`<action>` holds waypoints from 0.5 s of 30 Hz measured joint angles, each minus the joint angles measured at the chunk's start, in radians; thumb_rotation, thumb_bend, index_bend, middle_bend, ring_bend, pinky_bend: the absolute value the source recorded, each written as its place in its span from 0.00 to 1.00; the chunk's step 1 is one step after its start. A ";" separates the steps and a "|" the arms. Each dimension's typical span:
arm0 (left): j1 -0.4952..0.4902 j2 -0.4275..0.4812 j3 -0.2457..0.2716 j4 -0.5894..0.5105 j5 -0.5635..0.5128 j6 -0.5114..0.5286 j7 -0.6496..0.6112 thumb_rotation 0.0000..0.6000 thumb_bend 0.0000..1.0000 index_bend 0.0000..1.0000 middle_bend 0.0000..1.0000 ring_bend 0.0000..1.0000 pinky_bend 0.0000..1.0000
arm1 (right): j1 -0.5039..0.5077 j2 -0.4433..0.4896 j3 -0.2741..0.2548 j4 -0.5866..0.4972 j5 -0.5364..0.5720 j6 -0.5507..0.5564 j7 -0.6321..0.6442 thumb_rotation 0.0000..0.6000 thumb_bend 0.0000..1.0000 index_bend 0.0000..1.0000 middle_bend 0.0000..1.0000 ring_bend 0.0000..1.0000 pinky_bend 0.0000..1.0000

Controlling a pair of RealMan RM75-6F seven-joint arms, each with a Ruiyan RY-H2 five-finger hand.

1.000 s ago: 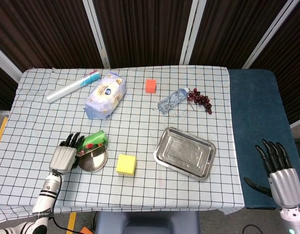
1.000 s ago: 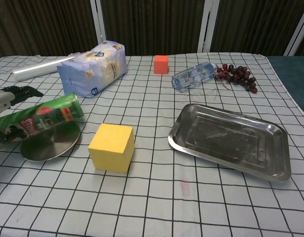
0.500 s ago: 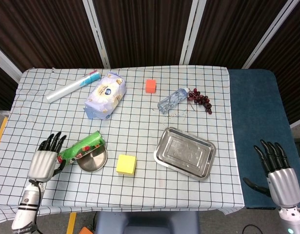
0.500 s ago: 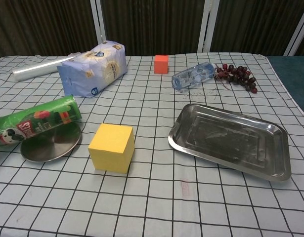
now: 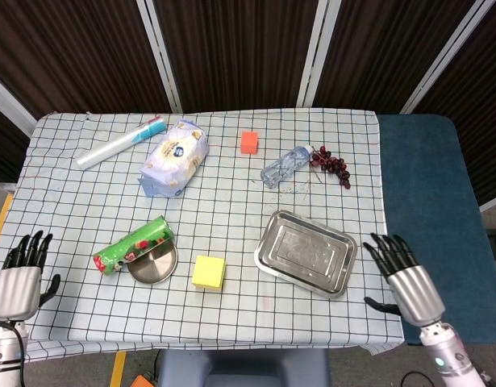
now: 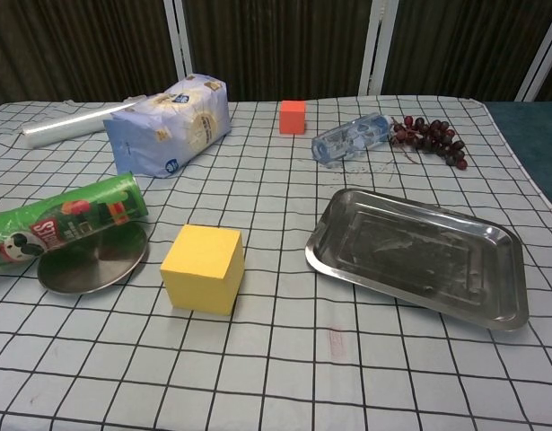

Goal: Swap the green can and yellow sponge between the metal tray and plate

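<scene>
The green can [image 5: 133, 245] [image 6: 64, 232] lies on its side across the far rim of the round metal plate [image 5: 156, 266] [image 6: 90, 267]. Right of the plate the yellow sponge [image 5: 208, 272] [image 6: 204, 268] sits on the cloth. The metal tray [image 5: 306, 252] [image 6: 417, 256] stands empty at the right. My left hand [image 5: 18, 275] hangs open over the table's left front corner, well away from the can. My right hand [image 5: 405, 276] is open beside the table's right edge, just right of the tray. Neither hand appears in the chest view.
At the back lie a clear film roll [image 5: 121, 142], a blue-white bag [image 5: 176, 157], an orange cube [image 5: 249, 142], a water bottle [image 5: 285, 166] and dark grapes [image 5: 331, 165]. A blue surface [image 5: 429, 185] adjoins the table on the right.
My left hand let go of the can and drew back left over the table. The can now rests on the plate's rim. My right hand moved in toward the tray.
</scene>
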 measured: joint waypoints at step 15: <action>0.021 0.032 -0.041 -0.031 -0.073 -0.072 0.045 1.00 0.38 0.03 0.05 0.00 0.19 | 0.307 -0.141 0.078 -0.230 0.335 -0.537 -0.238 1.00 0.07 0.02 0.01 0.02 0.16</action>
